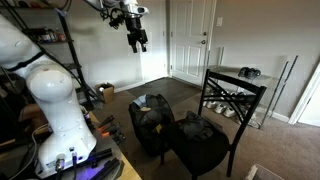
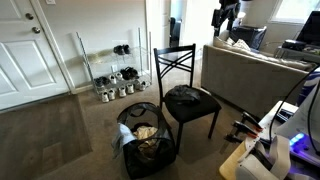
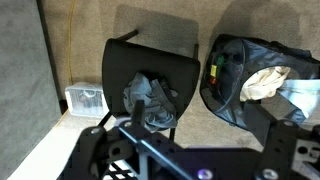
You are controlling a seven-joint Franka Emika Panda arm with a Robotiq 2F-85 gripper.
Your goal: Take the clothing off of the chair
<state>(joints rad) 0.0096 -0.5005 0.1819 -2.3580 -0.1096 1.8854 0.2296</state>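
Observation:
A black metal chair [image 1: 222, 97] [image 2: 174, 62] stands on the carpet with dark grey clothing [image 1: 197, 128] [image 2: 188, 96] bunched on its seat. In the wrist view the chair [image 3: 135, 62] is seen from above, with the clothing [image 3: 150, 100] on it. My gripper [image 1: 137, 42] [image 2: 227, 20] hangs high in the air, well above and apart from the chair. Its fingers [image 3: 200, 145] frame the bottom of the wrist view, look open, and hold nothing.
A dark hamper [image 1: 152, 118] [image 2: 143, 140] [image 3: 250, 80] holding light cloth stands beside the chair. A wire shoe rack [image 1: 245, 95] [image 2: 112, 75] stands by the wall near white doors [image 1: 190, 40] [image 2: 20, 50]. A sofa [image 2: 262, 70] is behind the chair.

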